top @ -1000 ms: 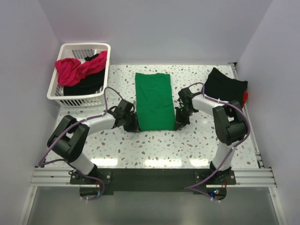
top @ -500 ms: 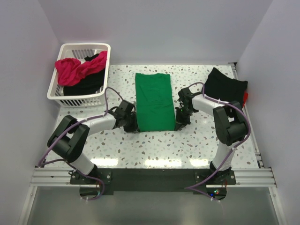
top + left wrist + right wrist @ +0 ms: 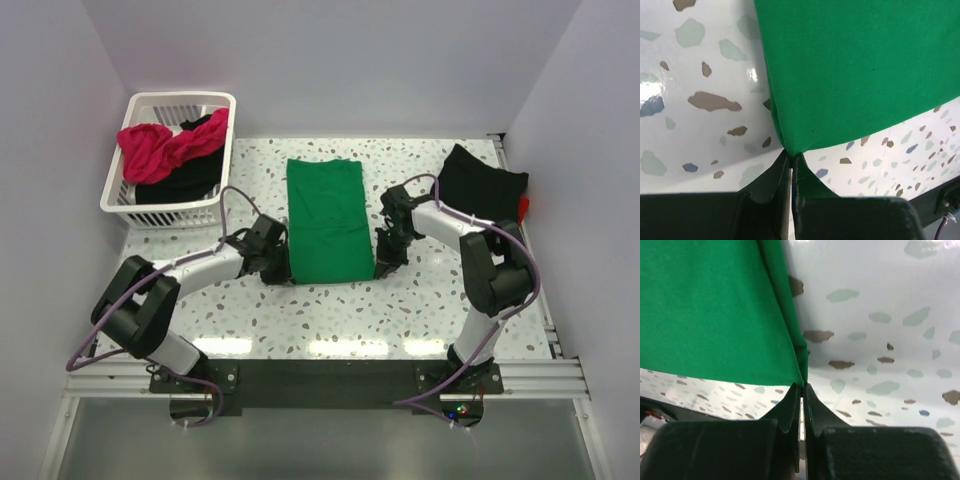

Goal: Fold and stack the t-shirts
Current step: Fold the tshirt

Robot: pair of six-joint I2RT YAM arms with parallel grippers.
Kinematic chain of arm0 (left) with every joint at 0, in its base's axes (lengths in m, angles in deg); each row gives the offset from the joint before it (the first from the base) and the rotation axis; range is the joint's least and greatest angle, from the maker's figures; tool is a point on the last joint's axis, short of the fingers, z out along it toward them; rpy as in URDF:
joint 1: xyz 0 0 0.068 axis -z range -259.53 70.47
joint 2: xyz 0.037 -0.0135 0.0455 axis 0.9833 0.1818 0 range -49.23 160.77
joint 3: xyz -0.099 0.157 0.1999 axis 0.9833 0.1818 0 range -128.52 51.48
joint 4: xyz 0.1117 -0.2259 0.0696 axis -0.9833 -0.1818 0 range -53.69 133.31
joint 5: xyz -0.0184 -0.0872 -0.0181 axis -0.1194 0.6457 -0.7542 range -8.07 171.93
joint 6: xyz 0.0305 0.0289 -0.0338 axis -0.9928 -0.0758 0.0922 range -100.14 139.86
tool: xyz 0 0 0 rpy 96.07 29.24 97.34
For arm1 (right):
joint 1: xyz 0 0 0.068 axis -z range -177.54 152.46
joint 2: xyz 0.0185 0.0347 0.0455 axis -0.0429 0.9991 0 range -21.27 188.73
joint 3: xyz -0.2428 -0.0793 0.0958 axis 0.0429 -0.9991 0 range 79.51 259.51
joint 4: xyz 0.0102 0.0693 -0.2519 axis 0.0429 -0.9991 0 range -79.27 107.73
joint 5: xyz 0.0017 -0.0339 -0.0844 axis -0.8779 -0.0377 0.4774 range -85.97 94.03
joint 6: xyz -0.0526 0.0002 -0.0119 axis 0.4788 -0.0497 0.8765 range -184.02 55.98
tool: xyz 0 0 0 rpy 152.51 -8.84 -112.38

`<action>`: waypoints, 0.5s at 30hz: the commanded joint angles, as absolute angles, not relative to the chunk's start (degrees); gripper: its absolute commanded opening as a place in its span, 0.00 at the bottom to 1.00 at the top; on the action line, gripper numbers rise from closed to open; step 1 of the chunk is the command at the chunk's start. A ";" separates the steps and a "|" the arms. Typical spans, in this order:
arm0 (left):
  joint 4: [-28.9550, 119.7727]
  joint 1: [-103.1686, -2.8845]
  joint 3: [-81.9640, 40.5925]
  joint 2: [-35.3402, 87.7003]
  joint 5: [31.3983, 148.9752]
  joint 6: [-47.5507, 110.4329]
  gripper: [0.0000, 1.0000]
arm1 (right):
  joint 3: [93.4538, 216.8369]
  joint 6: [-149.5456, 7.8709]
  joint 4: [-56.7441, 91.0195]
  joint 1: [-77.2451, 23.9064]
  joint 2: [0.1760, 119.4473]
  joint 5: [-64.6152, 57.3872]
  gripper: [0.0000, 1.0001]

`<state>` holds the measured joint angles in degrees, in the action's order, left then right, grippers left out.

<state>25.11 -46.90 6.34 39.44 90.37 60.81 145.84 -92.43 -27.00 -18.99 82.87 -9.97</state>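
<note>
We pinch the green t-shirt's (image 3: 330, 220) two corners tight between the fingertips of left gripper (image 3: 790, 159) and right gripper (image 3: 803, 390), probably for folding.

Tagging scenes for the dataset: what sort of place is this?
Likely a lab test cell set up for laundry folding: plain white walls boxing in a speckled table, a white slatted laundry basket at its corner, a green t-shirt laid flat mid-table.

Overhead, wrist close-ups sharing green t-shirt (image 3: 330, 220)

Left tool (image 3: 287, 271) and right tool (image 3: 378, 267) pinch the green t-shirt (image 3: 328, 215).
</note>
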 commanded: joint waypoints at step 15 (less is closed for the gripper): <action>5.78 -45.43 6.40 20.39 92.56 63.19 0.00 | 139.36 -94.78 -38.51 -22.85 59.69 -8.54 0.00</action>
